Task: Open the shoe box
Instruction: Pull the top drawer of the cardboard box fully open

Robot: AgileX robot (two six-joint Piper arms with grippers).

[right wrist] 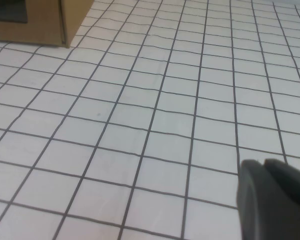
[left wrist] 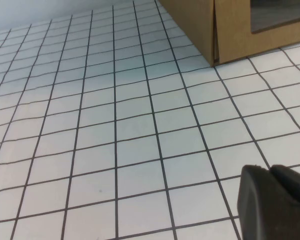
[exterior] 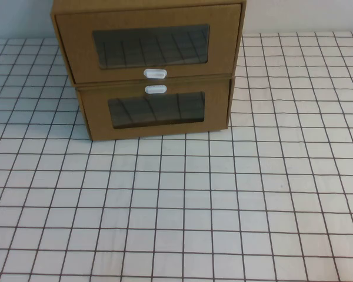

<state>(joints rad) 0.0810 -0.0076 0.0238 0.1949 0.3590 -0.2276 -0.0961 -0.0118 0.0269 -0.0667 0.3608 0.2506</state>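
On the gridded counter [exterior: 270, 200], the two-tier cardboard shoe box [exterior: 117, 76] stands closed at the far edge, the right pincer [right wrist: 267, 175] hovering clenched over bare squares, the left pincer [left wrist: 270, 177] likewise, its state untellable.

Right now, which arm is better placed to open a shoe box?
Probably left: the shoe boxes sit left of centre, and the left tool hovers nearer their corner than the right tool.

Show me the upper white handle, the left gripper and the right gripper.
upper white handle [exterior: 155, 73]: high view, its middle.
left gripper [left wrist: 271, 171]: left wrist view, between fingertips, above the table [left wrist: 115, 125].
right gripper [right wrist: 265, 164]: right wrist view, between fingertips, above the table.
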